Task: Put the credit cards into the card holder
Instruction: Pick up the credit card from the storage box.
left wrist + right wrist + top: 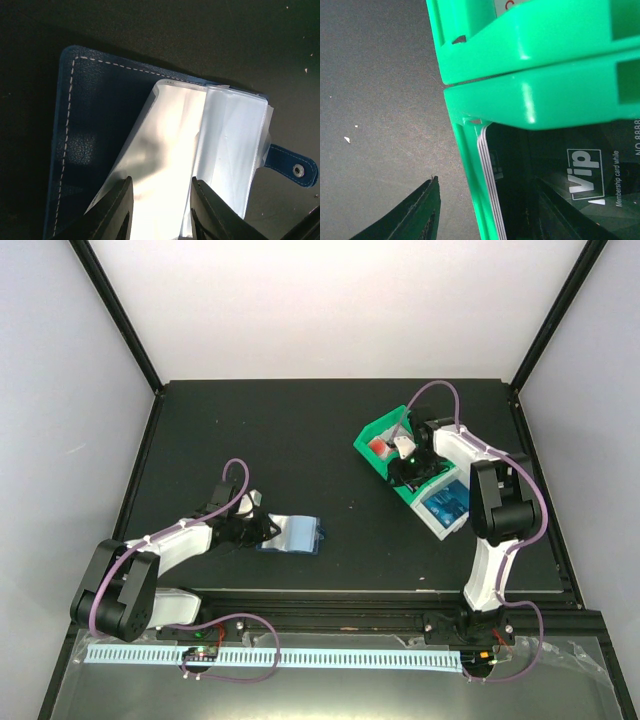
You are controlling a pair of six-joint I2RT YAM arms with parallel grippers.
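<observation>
Table point(300, 430): flat black top.
Left of centre, toward the near edge: card holder point(297, 536), lying open, clear sleeves up.
Right side: green-and-white bins point(372, 437), set askew.

A black table point(300, 430) carries a green plastic bin point(378, 472) with compartments toward its far right, and a white bin point(436, 527) sits just beside it on the near side. Something red point(378, 447) lies in the green bin's far compartment, and a white slotted strip point(300, 655) runs along the near edge
</observation>
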